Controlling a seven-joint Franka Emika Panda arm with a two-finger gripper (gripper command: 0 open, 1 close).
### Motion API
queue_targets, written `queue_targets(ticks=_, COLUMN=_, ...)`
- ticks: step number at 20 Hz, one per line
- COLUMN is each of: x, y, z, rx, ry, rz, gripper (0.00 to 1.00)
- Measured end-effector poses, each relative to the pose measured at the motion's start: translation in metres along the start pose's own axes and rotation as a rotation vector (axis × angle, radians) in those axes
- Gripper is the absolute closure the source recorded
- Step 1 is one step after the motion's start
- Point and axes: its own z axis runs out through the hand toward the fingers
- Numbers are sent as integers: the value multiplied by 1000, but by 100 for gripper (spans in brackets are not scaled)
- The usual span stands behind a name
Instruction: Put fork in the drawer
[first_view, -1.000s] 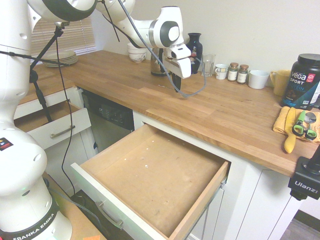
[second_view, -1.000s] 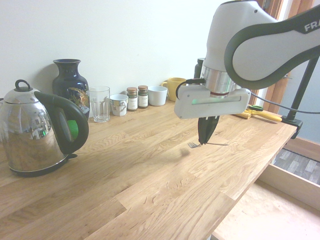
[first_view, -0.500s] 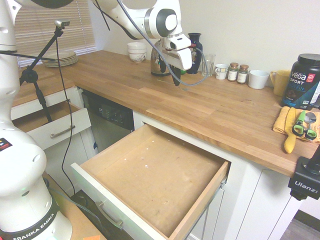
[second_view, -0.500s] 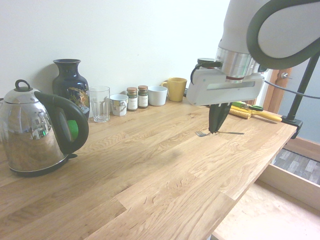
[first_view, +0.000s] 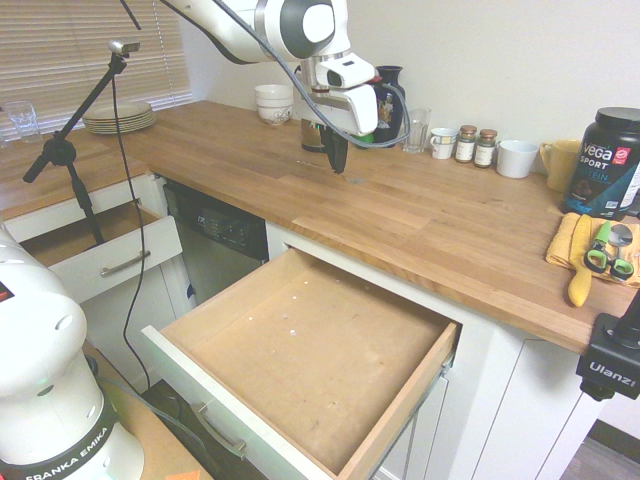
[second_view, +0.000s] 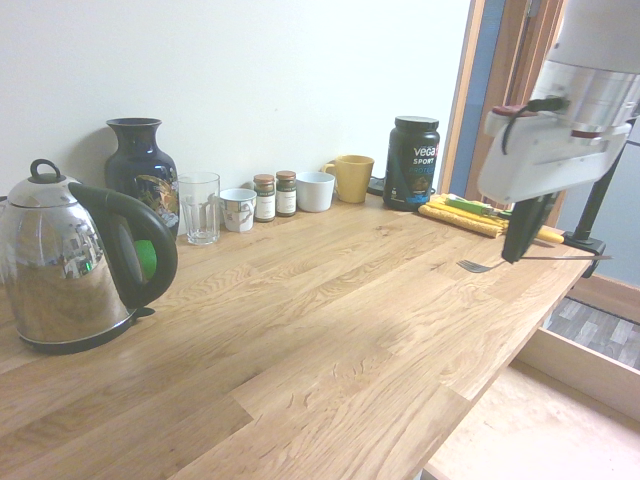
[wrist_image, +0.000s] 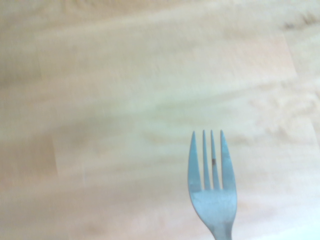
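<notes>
Holding the fork (second_view: 480, 266) clear of the wooden countertop (first_view: 430, 215), the claw (second_view: 516, 250) is closed on the thin handle and points straight down. In the second exterior view the tines stick out level to the left of the claw, and the rest of the handle runs out to its right. In the wrist view the four tines (wrist_image: 207, 165) hang over bare wood, touching nothing.

I judge the fork to be light and stiff, so it will not bend in the grip. But it is smooth, slim metal, and it may swing or slip between the pads if the arm moves sharply. The hold seems to be near the tines' end of the handle.

The open drawer (first_view: 300, 350) with its bare light-brown bottom lies below the claw and well apart from it, in front of the counter edge. The fork is not yet over it.
</notes>
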Motion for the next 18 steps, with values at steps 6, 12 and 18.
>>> queue_targets(ticks=6, x=-31, y=64, z=10, rx=-5, ry=-23, rz=-36, gripper=100)
queue_targets(ticks=12, x=-54, y=119, z=34, rx=-18, ry=-39, rz=-31, gripper=100)
queue_targets(ticks=18, x=-72, y=154, z=89, rx=-42, ry=-59, rz=-22, gripper=100)
